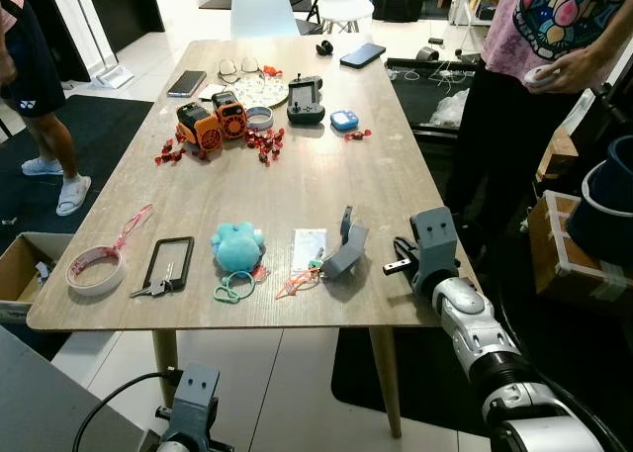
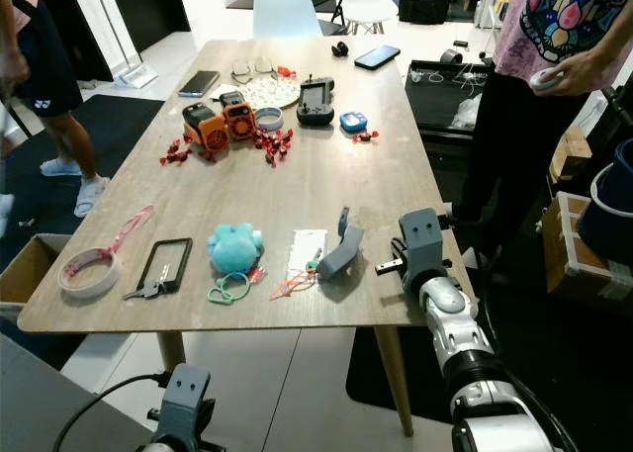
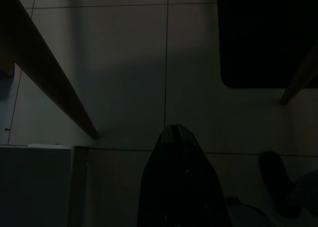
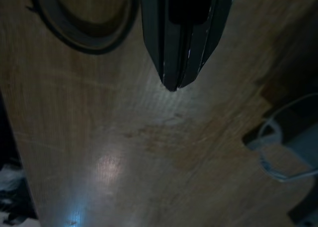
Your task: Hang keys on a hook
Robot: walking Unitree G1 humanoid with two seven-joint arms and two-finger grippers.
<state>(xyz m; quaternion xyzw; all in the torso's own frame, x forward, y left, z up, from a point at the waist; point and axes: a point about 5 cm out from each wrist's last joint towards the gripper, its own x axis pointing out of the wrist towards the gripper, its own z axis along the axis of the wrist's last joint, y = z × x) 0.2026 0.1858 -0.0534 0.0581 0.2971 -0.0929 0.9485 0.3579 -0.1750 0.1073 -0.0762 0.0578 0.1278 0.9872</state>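
Low in the head views, the right pincer [image 1: 346, 242] lies on the table [image 1: 297, 190] near its front edge, grey fingers pressed together and gripping nothing, just right of the keys [image 1: 302, 277] with their red tag beside a white card [image 1: 309, 246] and a teal plush [image 1: 237, 246]. Closer up, the right wrist view shows those clenched fingertips [image 4: 174, 73] over bare wood, while the left wrist view, very dark, shows the left pincer [image 3: 176, 137] likewise clenched above floor tiles [image 3: 124, 63].
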